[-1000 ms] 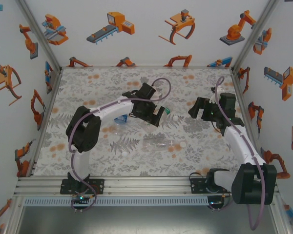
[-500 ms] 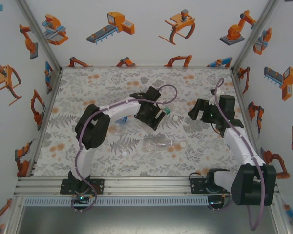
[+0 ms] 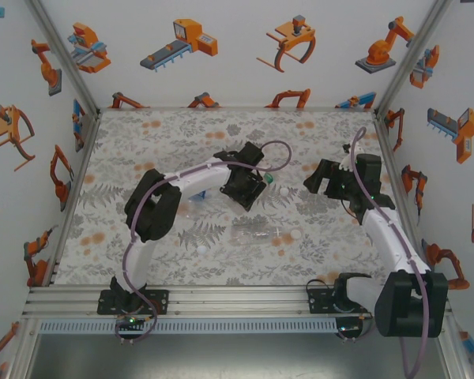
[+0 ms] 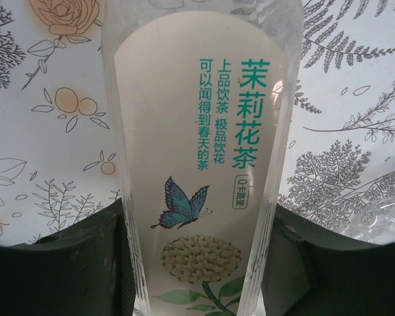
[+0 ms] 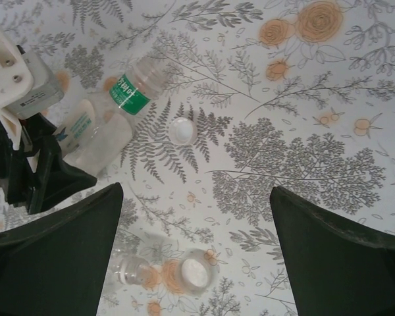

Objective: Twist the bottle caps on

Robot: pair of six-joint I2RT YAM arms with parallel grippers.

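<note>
My left gripper (image 4: 199, 220) is shut on the pale bottle with the green-white label (image 4: 197, 131). Its dark fingers (image 4: 72, 263) press both sides of the bottle, which lies on the mat at mid-table (image 3: 269, 181). From the right wrist, that bottle (image 5: 112, 118) lies with its open neck toward a white cap (image 5: 183, 130). A second white cap (image 5: 194, 275) sits by the neck of the clear unlabelled bottle (image 5: 126, 271), which lies flat (image 3: 257, 233). My right gripper (image 5: 196, 197) hangs open above the mat to the right of the two caps, holding nothing; it is right of the left gripper (image 3: 320, 180).
The floral mat (image 3: 142, 150) covers the table, walled by panels on three sides. A blue-labelled bottle (image 3: 194, 194) lies partly under the left arm. A small white cap (image 3: 201, 247) lies on the mat nearer the front. The left arm's wrist (image 5: 20, 158) reaches into the right wrist view.
My left gripper has come down onto the green-white labelled bottle and shut on it. The right gripper has barely moved and has narrowed slightly.
</note>
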